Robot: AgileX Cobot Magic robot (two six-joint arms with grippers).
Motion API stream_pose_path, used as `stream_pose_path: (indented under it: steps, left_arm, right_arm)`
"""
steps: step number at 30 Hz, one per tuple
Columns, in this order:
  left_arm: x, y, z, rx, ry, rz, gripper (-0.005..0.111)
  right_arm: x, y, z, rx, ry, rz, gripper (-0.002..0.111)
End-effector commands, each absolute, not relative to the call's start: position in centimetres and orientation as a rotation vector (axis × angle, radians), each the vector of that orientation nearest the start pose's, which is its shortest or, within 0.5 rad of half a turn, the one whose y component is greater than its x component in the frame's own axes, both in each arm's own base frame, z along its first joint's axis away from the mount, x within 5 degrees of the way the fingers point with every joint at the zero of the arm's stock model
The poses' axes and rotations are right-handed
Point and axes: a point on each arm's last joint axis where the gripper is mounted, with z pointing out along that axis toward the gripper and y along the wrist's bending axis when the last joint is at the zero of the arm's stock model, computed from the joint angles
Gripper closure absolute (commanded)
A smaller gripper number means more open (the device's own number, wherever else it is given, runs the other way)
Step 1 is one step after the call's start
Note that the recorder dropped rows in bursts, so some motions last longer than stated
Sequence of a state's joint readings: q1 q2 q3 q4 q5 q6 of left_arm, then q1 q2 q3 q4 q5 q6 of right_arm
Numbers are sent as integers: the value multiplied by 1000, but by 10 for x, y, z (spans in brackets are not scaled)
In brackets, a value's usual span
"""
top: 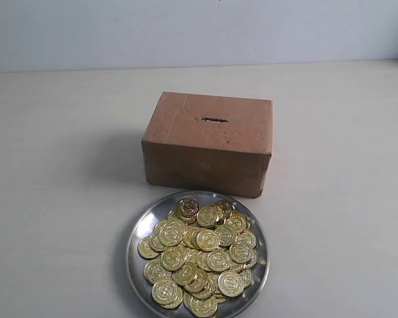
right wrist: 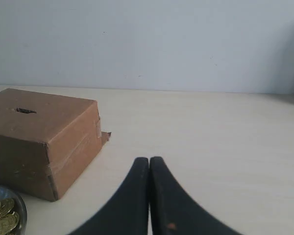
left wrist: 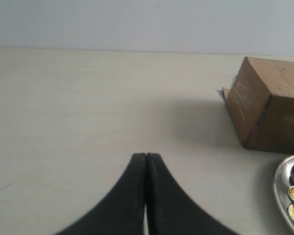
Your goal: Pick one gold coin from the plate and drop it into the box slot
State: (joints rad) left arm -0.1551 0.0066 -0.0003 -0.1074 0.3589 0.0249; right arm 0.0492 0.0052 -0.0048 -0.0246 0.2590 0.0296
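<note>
A round silver plate [top: 138,228] sits at the front of the table, heaped with several gold coins [top: 202,255]. Right behind it stands the brown cardboard box [top: 209,156], its dark slot [top: 214,120] in the top face. Neither gripper shows in the exterior view. In the left wrist view my left gripper [left wrist: 146,155] is shut and holds nothing, over bare table, with the box [left wrist: 269,107] and the plate's rim [left wrist: 279,188] off to one side. My right gripper [right wrist: 149,159] is shut and holds nothing too, beside the box [right wrist: 44,139], the slot [right wrist: 26,111] and the plate edge [right wrist: 20,205].
The pale table [top: 60,199] runs back to a light wall [top: 199,30]. A loose flap of tape or cardboard [right wrist: 106,135] sticks out at the box's lower corner.
</note>
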Motion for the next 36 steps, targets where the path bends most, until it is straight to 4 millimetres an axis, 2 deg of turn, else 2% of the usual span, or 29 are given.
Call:
stream_pose_path:
  steps: [1, 12, 15, 19, 22, 28, 30, 36]
  left_arm:
    - [52, -12, 182, 107, 1835, -193, 107]
    - [52, -12, 182, 129, 1829, -175, 107]
    - [53, -17, 189, -68, 1764, -434, 107]
    - [55, -14, 203, -210, 1608, -539, 107]
    - [55, -13, 205, -245, 1581, -566, 107]
    - [55, -14, 206, -306, 1570, -632, 107]
    - [55, -14, 205, -365, 1571, -699, 107]
    - [54, -18, 199, -340, 1649, -712, 107]
  right_arm:
    - [55, 2, 191, -33, 1731, 40, 108]
    - [56, 3, 194, -26, 1698, 50, 108]
    - [56, 5, 202, 158, 1608, 267, 108]
    - [56, 3, 213, 435, 1451, 557, 108]
    - [56, 2, 214, 486, 1419, 609, 108]
    - [56, 3, 214, 498, 1422, 623, 108]
    - [56, 5, 210, 497, 1474, 629, 108]
    - [56, 10, 200, 486, 1595, 647, 108]
